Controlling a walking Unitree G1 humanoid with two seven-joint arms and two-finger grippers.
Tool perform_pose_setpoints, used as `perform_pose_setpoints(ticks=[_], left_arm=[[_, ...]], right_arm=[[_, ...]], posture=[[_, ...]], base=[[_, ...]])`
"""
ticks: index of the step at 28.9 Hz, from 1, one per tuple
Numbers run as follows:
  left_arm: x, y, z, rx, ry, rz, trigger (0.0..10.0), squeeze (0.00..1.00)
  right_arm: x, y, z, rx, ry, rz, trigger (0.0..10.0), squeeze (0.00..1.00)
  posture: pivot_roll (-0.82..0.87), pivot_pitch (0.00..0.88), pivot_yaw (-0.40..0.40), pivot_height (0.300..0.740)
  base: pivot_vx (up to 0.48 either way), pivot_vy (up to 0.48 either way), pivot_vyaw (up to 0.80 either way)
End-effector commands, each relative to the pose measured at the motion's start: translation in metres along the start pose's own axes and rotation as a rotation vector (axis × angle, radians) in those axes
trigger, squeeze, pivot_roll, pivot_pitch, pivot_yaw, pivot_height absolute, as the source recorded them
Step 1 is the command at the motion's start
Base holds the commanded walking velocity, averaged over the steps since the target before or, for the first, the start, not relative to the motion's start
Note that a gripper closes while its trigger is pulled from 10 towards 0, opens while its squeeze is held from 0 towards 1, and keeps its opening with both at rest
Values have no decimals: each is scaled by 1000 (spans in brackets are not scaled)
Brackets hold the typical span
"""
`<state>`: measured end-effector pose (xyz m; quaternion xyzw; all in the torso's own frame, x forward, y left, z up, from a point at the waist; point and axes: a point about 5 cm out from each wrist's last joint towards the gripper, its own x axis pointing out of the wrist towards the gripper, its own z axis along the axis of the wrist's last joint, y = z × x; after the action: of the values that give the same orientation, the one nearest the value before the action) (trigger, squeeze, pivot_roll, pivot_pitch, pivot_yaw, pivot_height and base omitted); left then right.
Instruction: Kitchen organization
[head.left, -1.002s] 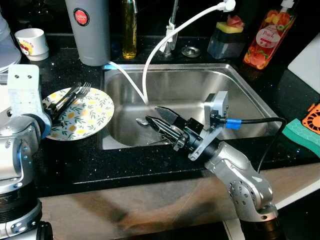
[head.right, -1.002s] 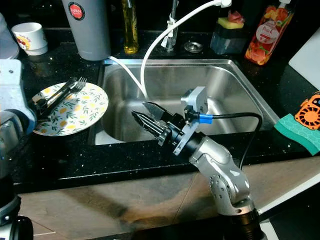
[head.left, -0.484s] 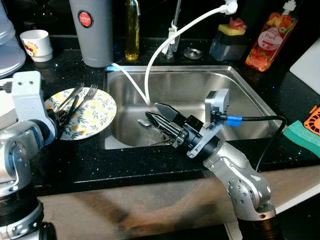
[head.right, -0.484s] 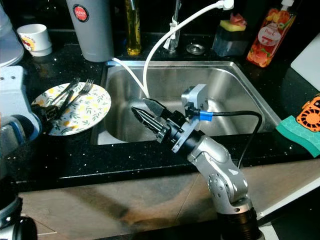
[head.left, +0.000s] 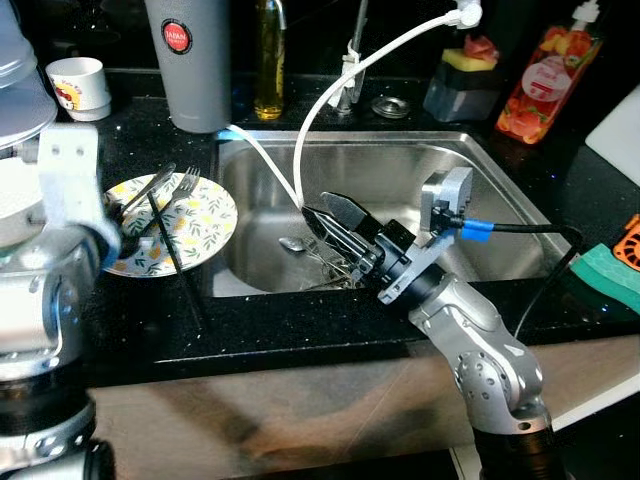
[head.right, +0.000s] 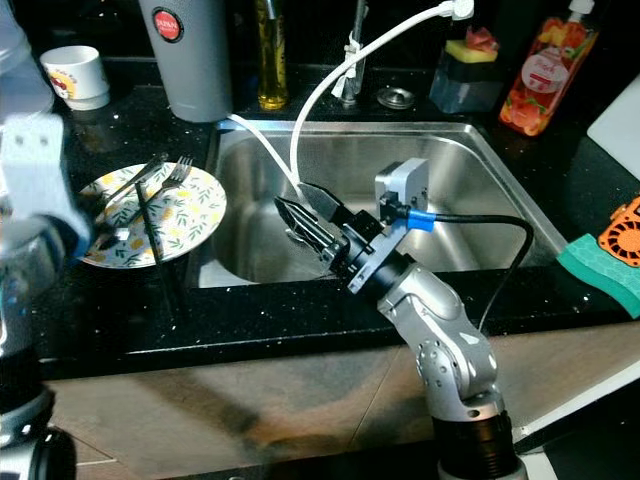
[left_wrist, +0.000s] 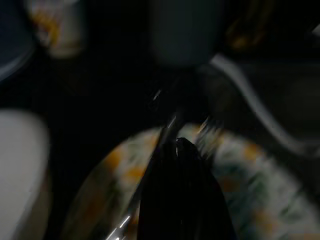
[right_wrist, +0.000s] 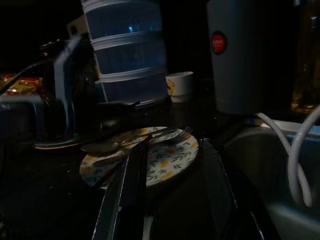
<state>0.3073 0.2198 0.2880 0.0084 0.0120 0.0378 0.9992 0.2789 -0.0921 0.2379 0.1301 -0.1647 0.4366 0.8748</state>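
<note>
Head views: right gripper (head.left: 330, 212) over sink (head.left: 500, 190), fingers spread w/ nothing held; floral plate (head.left: 205, 215) w/ fork (head.left: 183, 183) sits on tabletop (head.left: 280, 325) beside sink. L wrist view: left gripper (left_wrist: 181, 200) blurred above plate, can't tell its state. R wrist view: spread fingers (right_wrist: 131, 175) frame plate.

plate (head.left: 205, 215): round, lemon-patterned, flat on the black counter just left of the sink
fork (head.left: 181, 184): lying on the plate's far side
spoon (head.left: 292, 243): in the sink basin
</note>
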Motion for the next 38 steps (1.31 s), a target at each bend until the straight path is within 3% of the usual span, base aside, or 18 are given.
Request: perform_pose_setpoints(ticks=[1,4,5,6,11,15,22,23,30,31,32,33,38], left_arm=[[3,-9,-3,-14,4,-42,10000,0],[8,-20,-3,18,2,-74,10000,0],[10,-22,-7,34,31,-75,10000,90],[13,-20,-15,40,84,-66,10000,1000],[13,-12,-26,16,149,-25,10000,1000],[1,-10,-38,-21,206,-1,10000,1000],[-6,-12,-39,-46,197,54,10000,1000],[-6,-13,-46,-50,234,76,10000,0],[0,-12,-72,-49,377,68,9843,0],[0,-11,-79,-53,417,66,3961,0],[0,-9,-84,-54,443,67,902,0],[0,-7,-87,-43,457,74,0,0],[-1,-2,-91,-3,467,106,0,0]], right_arm=[[-1,-4,2,-9,-11,-20,10000,0],[0,-5,3,-14,-13,-26,10000,0],[-1,-5,3,-16,-14,-29,10000,0],[-1,-5,4,-20,-14,-36,10000,0],[-4,-6,4,-23,-11,-50,10000,0],[-7,-7,3,-22,-6,-65,10000,0],[-6,-7,1,-14,-2,-62,10000,0],[-4,-7,0,-10,-2,-54,10000,0],[0,-6,-1,-4,-5,-39,10000,0],[1,-5,-1,-5,-5,-38,10000,0],[1,-5,0,-7,-6,-39,10000,0],[0,-6,0,-9,-6,-41,10000,0],[-3,-7,1,-15,-7,-55,10000,0]], posture=[[158,62,-48,740],[148,59,-46,740],[141,59,-42,740],[137,59,-40,740],[128,62,-32,740],[134,66,-32,740],[144,65,-36,740],[160,62,-43,740],[161,51,-43,740],[157,49,-41,740],[152,48,-38,740],[152,48,-38,740],[138,42,-30,740]], base=[[0,0,0],[0,0,0],[0,0,0],[0,0,0],[0,0,0],[0,0,0],[0,0,0],[0,0,0],[0,0,0],[0,0,0],[0,0,0],[0,0,0],[0,0,0]])
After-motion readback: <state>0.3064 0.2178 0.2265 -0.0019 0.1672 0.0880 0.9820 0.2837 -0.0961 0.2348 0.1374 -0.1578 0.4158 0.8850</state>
